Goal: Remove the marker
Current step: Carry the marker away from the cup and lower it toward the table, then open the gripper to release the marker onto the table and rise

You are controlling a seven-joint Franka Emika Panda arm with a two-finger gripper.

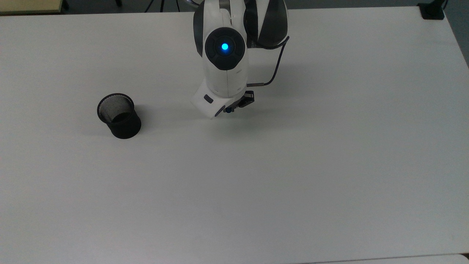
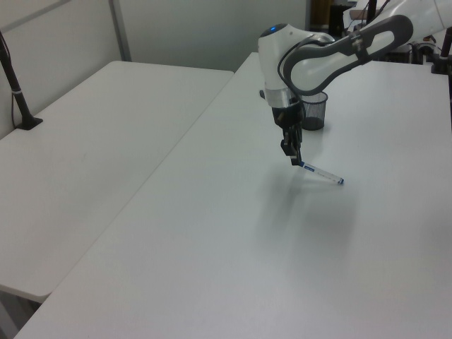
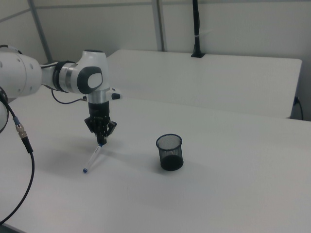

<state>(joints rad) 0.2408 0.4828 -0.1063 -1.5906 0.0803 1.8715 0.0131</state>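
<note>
1. Jaws are closed on the upper end of the marker; the gripper holds it by one end while the barrel hangs slanted down, and the far, blue end is at the white table or just above it. You cannot tell from these views if it touches.
2. You have the marker out of the black mesh cup already, and well apart from it, so what remains is, in my judgement, only to lay it down.
3. Lower your gripper slowly until the marker lies flat, then open. If you release it while it is slanted, the round barrel may roll.
4. Keep your descent gentle: a tip pressed on the table could turn the marker inside the jaws.
5. Around you the cup stands upright at the top view's left, and the arm covers the gripper from above.
6. Nothing stands in your way. A second table lies beside, at the left view's left, with a black post on it.
</note>
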